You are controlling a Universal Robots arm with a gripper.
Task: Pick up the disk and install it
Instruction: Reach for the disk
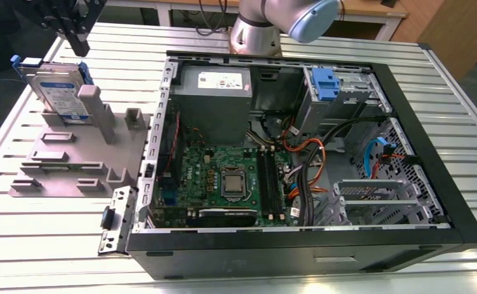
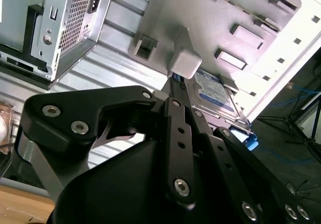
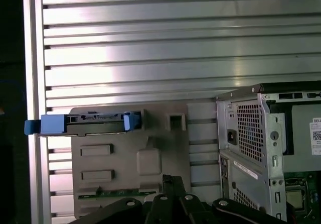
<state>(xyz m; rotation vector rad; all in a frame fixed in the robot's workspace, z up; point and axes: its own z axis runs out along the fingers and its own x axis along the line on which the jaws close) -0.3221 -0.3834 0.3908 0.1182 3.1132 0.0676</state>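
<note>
Pick step; the disk [image 1: 59,92] isn't grasped yet. It stands on edge in the grey fixture [image 1: 67,160] near the surface [image 1: 50,245] edge on the exterior view's left, outside the PC case [image 1: 435,202]. The gripper [image 1: 79,46] hovers just above it; it's closed. A grasp needs alignment over the disk's thin top edge.

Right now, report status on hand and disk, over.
Hand hovering near disk, no contact. Disk upright in grey holder, outside the open case. Nothing blocking it.

Air above the upright disk [image 1: 59,92] is free; a tall grey post [image 1: 89,113] stands just beside it, and the computer case [image 1: 304,245] walls off the exterior view's right.
</note>
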